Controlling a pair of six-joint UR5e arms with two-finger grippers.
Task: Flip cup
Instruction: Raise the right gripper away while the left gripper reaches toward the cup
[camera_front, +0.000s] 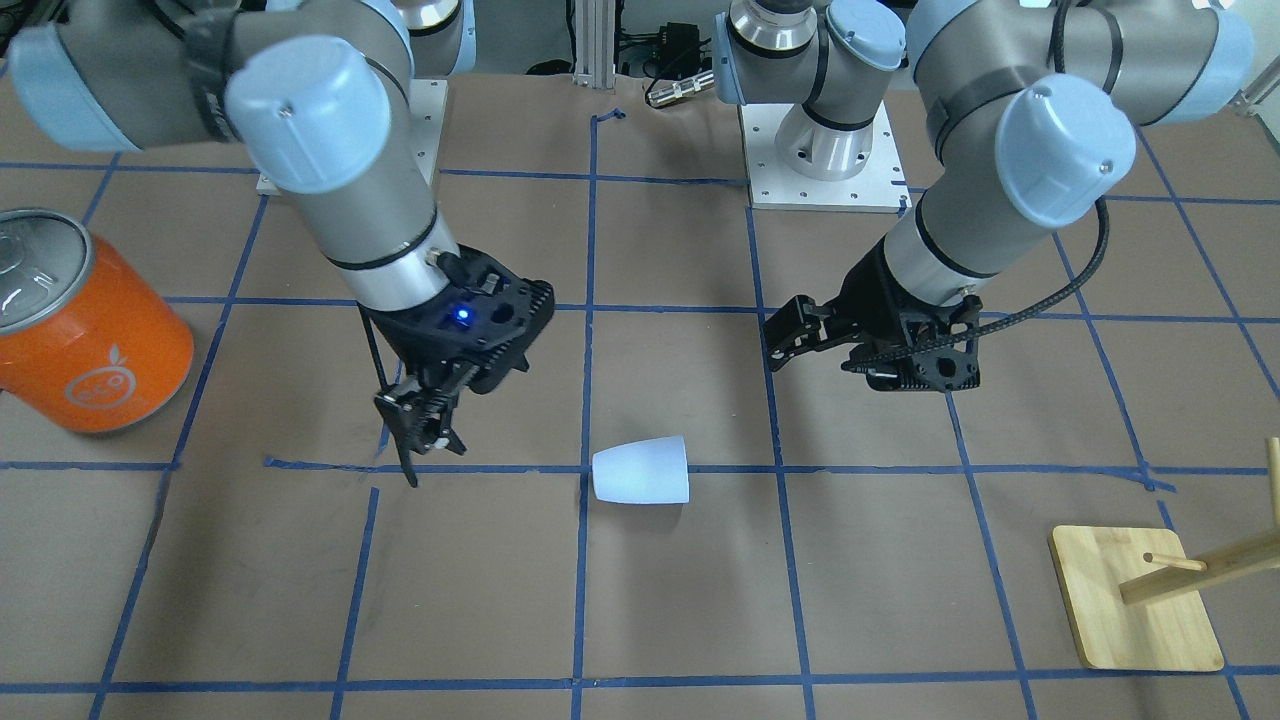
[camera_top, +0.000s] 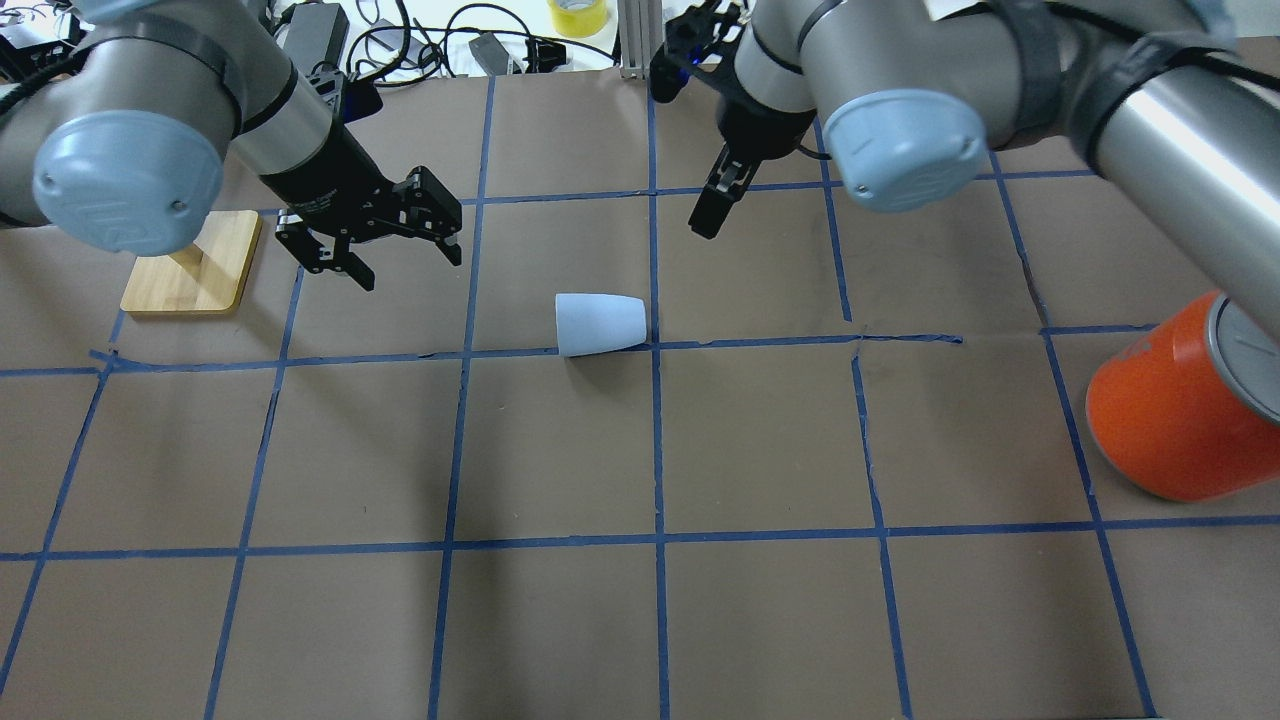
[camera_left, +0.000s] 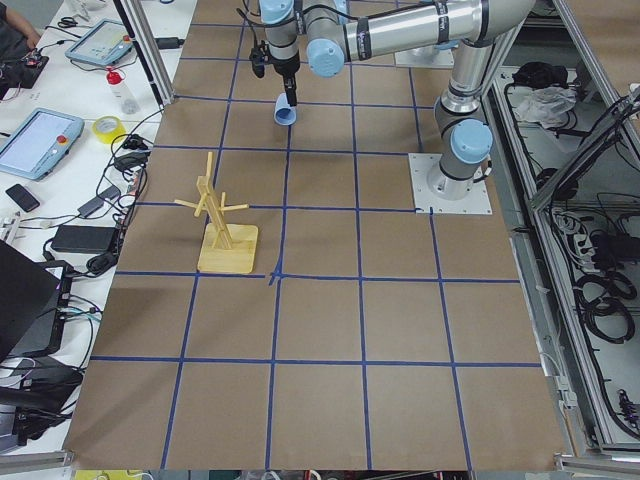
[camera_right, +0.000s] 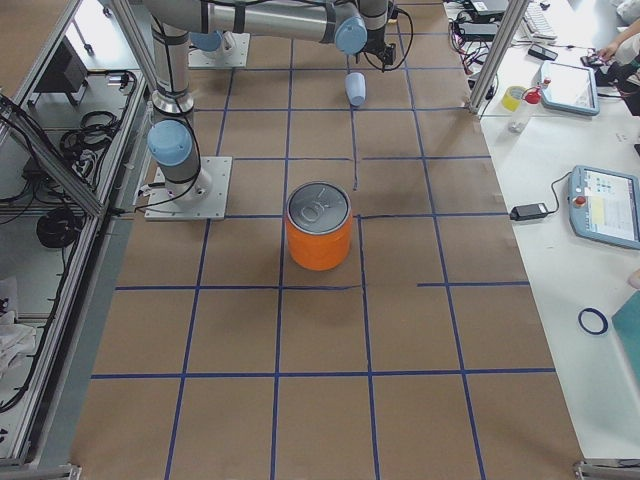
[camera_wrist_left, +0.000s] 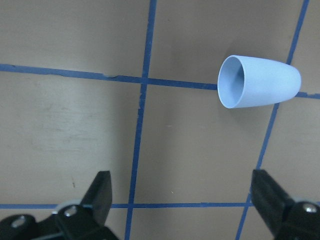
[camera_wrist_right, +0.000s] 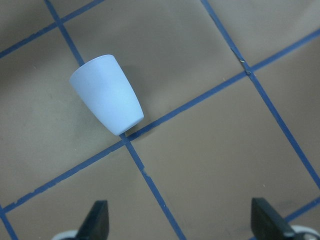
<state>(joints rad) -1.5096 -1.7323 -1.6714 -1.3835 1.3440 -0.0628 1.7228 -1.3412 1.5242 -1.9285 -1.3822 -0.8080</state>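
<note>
The pale blue cup (camera_front: 640, 470) lies on its side on the brown table, across a blue tape line, its open rim towards my left arm. It also shows in the overhead view (camera_top: 600, 323), the left wrist view (camera_wrist_left: 257, 81) and the right wrist view (camera_wrist_right: 107, 95). My left gripper (camera_top: 405, 262) hovers open and empty beside the rim end; its fingers (camera_wrist_left: 100, 190) stand wide apart. My right gripper (camera_top: 705, 215) hovers open and empty beyond the base end; its fingers (camera_wrist_right: 97, 220) are also wide apart.
A large orange can (camera_top: 1180, 410) with a silver top stands at the table's right side, also seen in the front view (camera_front: 90, 330). A wooden peg stand (camera_top: 195, 265) on a square base sits at the far left, just behind my left gripper.
</note>
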